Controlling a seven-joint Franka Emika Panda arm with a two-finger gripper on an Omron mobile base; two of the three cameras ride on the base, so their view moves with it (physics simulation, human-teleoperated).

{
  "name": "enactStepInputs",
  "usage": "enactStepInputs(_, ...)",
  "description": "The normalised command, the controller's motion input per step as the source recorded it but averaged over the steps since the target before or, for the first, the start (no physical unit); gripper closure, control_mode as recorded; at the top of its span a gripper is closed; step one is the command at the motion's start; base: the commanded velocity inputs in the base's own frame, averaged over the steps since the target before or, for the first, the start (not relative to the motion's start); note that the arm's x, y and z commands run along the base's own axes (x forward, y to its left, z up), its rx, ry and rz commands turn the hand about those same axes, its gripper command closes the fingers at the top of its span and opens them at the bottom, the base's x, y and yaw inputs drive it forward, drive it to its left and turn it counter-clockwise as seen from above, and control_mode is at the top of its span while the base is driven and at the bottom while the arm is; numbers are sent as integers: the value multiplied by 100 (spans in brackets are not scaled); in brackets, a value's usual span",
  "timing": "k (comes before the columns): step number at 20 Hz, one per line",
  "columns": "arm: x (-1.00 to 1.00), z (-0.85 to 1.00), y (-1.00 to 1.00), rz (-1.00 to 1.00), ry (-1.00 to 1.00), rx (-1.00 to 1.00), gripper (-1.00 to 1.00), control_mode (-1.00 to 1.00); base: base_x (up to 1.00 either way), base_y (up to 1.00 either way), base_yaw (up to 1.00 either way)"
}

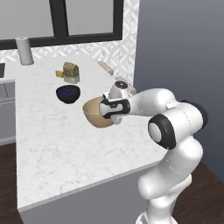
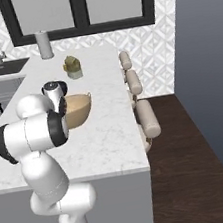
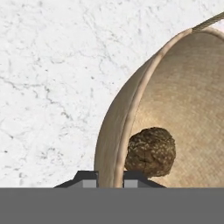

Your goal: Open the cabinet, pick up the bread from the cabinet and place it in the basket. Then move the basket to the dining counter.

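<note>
Left base view: the basket (image 1: pixel 94 113) sits on the white marble dining counter (image 1: pixel 57 144), just in front of a black bowl (image 1: pixel 68 93), with the arm's wrist covering its right side.

Right base view: the basket (image 2: pixel 78 109) shows beside the wrist, near the counter's middle.

Hand view: the gripper (image 3: pixel 110 179) straddles the basket's rim (image 3: pixel 127 127), fingers narrowly pinching it, one inside and one outside. The bread (image 3: pixel 151 152) lies inside the basket, close to the inner finger.

Lumpy brown bread (image 3: pixel 151 152) inside tan basket (image 3: pixel 192 109)
</note>
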Motion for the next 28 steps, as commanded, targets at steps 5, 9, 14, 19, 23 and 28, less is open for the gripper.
enactStepInputs(5,6,-58,1,0,0,-1,100,-100,0,0,0)
enactStepInputs(9,0,-56,0,0,0,0,100,-100,0,0,0)
enactStepInputs(14,4,-43,0,0,0,0,100,-100,0,0,0)
enactStepInputs(19,15,1,0,0,2,0,-100,-100,0,0,0)
enactStepInputs(23,0,10,0,1,2,0,-100,-100,0,0,0)
enactStepInputs(28,-8,29,0,4,4,0,-100,-100,0,0,0)
